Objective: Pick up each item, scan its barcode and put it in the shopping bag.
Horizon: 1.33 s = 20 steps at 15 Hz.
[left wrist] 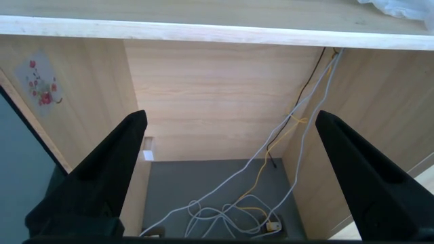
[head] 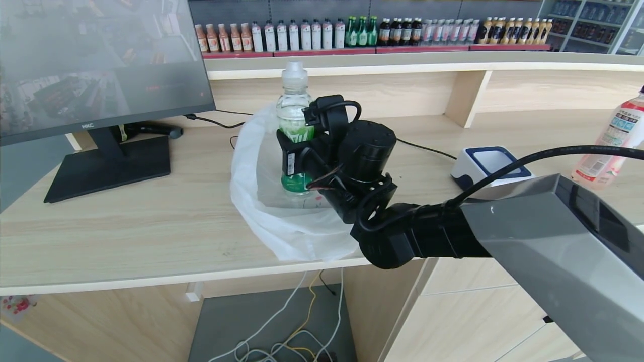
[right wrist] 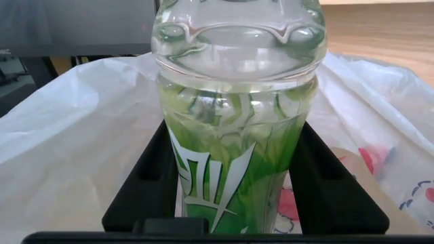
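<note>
A clear bottle with a green label (head: 294, 125) stands upright inside the white shopping bag (head: 251, 181) on the wooden counter. My right gripper (head: 297, 156) is shut on the bottle around its labelled middle. In the right wrist view the green-label bottle (right wrist: 234, 135) sits between the two black fingers (right wrist: 146, 176), with the shopping bag (right wrist: 81, 115) spread behind it. A pink-labelled bottle (head: 611, 146) stands at the counter's far right. A white barcode scanner (head: 490, 168) lies right of the bag. My left gripper (left wrist: 230, 176) hangs open in front of the counter edge, holding nothing.
A black monitor (head: 95, 65) on its stand occupies the counter's left. A wooden shelf unit (head: 468, 95) runs behind the counter, with rows of drinks farther back. Cables (head: 297, 322) hang under the counter (left wrist: 203, 30) onto the floor.
</note>
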{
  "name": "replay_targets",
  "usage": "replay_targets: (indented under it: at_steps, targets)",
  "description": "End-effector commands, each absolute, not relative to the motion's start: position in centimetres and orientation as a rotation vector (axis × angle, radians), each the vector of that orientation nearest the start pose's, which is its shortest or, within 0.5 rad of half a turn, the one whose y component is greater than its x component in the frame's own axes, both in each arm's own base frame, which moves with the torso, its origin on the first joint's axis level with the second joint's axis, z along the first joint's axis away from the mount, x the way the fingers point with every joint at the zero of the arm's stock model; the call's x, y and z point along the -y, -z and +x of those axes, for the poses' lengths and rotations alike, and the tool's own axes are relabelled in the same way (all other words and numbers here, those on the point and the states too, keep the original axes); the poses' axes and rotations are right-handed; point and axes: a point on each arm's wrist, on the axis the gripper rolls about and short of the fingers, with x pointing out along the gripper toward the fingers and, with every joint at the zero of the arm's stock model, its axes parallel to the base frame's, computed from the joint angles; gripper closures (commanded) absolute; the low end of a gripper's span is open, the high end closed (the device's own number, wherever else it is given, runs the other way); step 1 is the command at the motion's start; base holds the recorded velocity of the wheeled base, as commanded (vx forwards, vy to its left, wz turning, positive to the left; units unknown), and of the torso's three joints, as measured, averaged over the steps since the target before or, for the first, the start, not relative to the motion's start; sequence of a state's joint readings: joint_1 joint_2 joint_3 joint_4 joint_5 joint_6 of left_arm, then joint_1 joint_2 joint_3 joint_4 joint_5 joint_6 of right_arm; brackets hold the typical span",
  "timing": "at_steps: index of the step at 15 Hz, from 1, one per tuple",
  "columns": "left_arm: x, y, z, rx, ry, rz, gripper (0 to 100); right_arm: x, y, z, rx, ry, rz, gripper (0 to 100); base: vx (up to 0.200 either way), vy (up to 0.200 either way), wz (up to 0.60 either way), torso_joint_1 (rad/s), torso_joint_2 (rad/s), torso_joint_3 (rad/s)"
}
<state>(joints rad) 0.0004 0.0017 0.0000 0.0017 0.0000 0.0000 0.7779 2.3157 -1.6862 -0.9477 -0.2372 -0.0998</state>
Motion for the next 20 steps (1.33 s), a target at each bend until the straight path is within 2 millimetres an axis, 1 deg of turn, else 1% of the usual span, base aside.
replay_targets:
  at_steps: [1, 10, 17, 19, 20]
  targets:
    - [0.0, -7.5, -2.3, -0.003, 0.000, 0.000, 0, -33.8, -20.8, 34.9, 0.298, -0.523, 0.057, 100, 0.000, 0.000, 0.00, 0.000, 0.00, 0.000]
    - [0.0, -7.5, -2.3, -0.003, 0.000, 0.000, 0, -33.7, -20.0, 34.9, 0.282, -0.513, 0.090, 100, 0.000, 0.000, 0.00, 0.000, 0.00, 0.000]
    - [0.0, -7.5, -2.3, -0.003, -0.002, 0.000, 0, -33.7, -19.2, 34.9, 0.258, -0.515, 0.076, 100, 0.000, 0.000, 0.00, 0.000, 0.00, 0.000]
    - [0.0, -7.5, -2.3, -0.003, 0.000, 0.000, 0, -33.5, -19.3, 34.7, 0.256, -0.515, 0.075, 100, 0.000, 0.000, 0.00, 0.000, 0.00, 0.000]
    - [0.0, -7.5, -2.3, -0.003, -0.002, 0.000, 0, -33.5, -19.3, 34.7, 0.256, -0.515, 0.075, 0, 0.000, 0.000, 0.00, 0.000, 0.00, 0.000]
